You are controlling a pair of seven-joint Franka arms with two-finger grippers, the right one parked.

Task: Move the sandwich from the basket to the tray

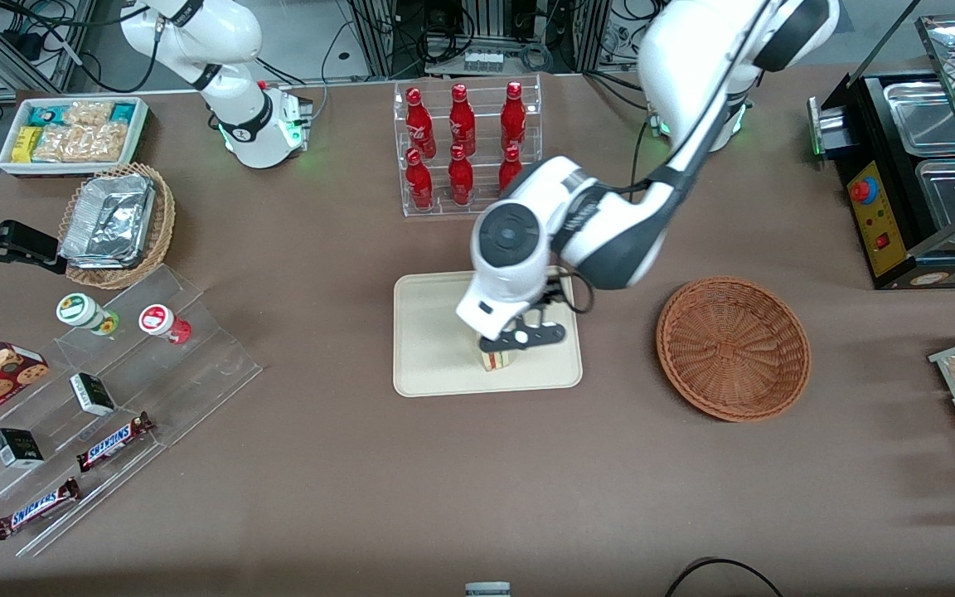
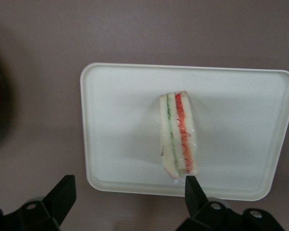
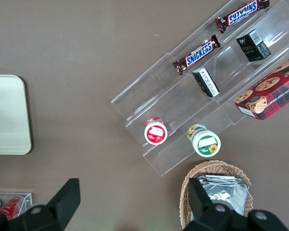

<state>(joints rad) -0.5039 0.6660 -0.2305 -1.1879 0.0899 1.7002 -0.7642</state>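
Snickers bars (image 1: 115, 440), pincer (image 2: 127, 199) open above sandwich (image 2: 179, 134)

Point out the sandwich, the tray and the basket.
sandwich (image 2: 179, 134), left wrist view, striped filling edge.
tray (image 2: 120, 125), left wrist view, bare floor.
basket (image 1: 733, 348), front view, woven inside.
gripper (image 2: 127, 190), left wrist view, open above tray.

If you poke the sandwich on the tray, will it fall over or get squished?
Probably both. The sandwich stands on a thin edge on the tray, so a sideways nudge could tip it. Its pale bread looks soft, so squeezing may squash it. The open gripper hangs just above it.
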